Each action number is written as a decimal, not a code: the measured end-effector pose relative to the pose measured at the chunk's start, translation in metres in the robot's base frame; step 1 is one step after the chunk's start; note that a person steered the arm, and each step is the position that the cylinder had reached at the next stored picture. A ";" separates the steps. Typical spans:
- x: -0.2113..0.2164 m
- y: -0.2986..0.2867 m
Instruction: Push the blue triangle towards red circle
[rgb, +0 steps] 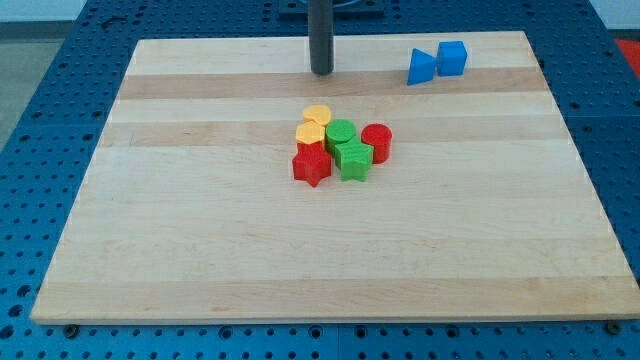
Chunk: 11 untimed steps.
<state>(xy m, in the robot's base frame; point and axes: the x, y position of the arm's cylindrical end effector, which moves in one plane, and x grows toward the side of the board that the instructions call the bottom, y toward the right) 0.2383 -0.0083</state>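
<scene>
The rod (321, 35) is cut off by the view's top edge, and the yellow block (310, 132) lies partly hidden behind the red star (312, 165), its shape unclear.

A single camera looked down at a slant from beyond the near edge of the wooden board (200, 250), far enough back to take in nearly all of it and the blue table (40, 60) around it.
</scene>
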 end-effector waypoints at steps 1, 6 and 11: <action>-0.043 0.030; 0.024 0.136; 0.090 0.114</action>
